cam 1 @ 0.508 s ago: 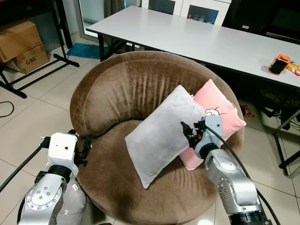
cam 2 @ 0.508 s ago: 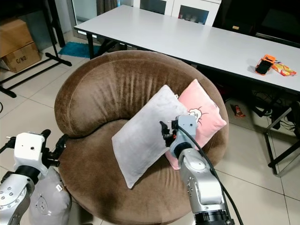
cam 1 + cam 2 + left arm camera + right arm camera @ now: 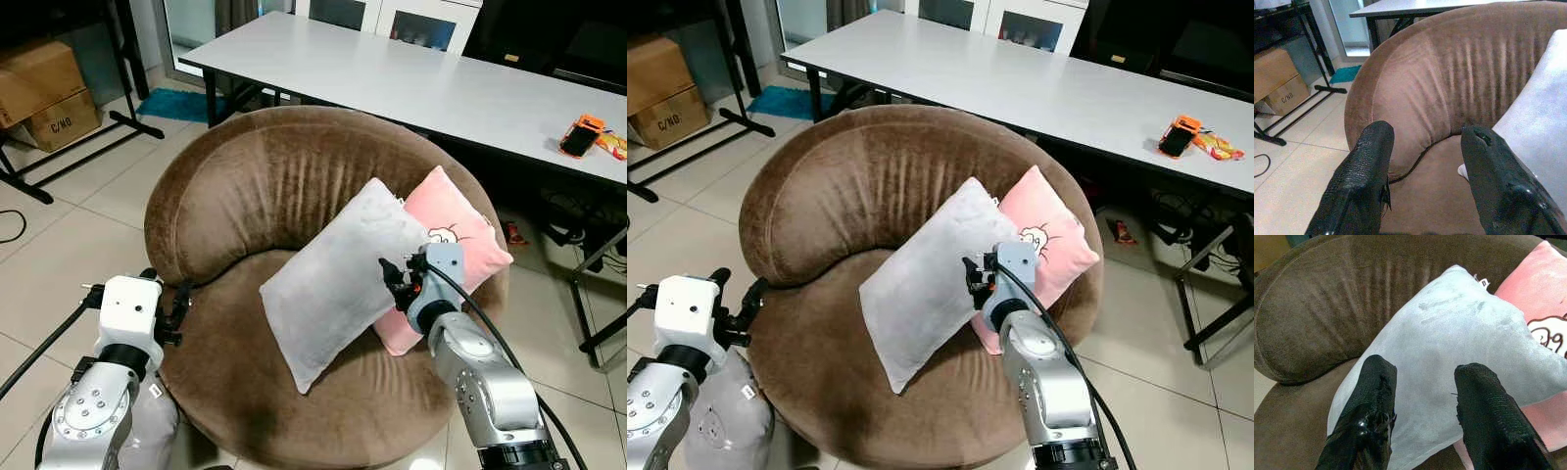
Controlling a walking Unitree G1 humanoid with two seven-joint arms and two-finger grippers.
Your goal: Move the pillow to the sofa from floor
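Far left, a cardboard box [image 3: 39, 93] is seen on the tiled floor [image 3: 59, 255], well clear of the action. Down at the lower left, a second grey pillow [image 3: 725, 421] is spotted on the floor, tucked against the base of the sofa and partly hidden under the left arm. That, it is judged, is the pillow to be moved next.

The left gripper [image 3: 168, 313] is held just beside the sofa's outer rim, its fingers [image 3: 1359, 181] spread apart with nothing between them. For the pick to be done well, the wrist should be turned down and lowered toward the floor pillow, and a thick fold near one corner should be taken, since soft filling is likely to slip out of a shallow pinch.

Moving to the middle, the brown round sofa [image 3: 265, 186] is shown with a grey pillow [image 3: 338, 279] leaning on its backrest, already delivered. Just right of it, a pink pillow [image 3: 456, 235] is propped behind, the two touching.

The right gripper [image 3: 397, 279] is poised over the grey pillow's right edge, its fingers [image 3: 1371, 406] parted and nothing clamped. It would best be drawn back gently, so the leaning pillow is not dragged off the seat.

Behind it all, a long white table [image 3: 411, 83] carries an orange object [image 3: 583, 134] near its right end.
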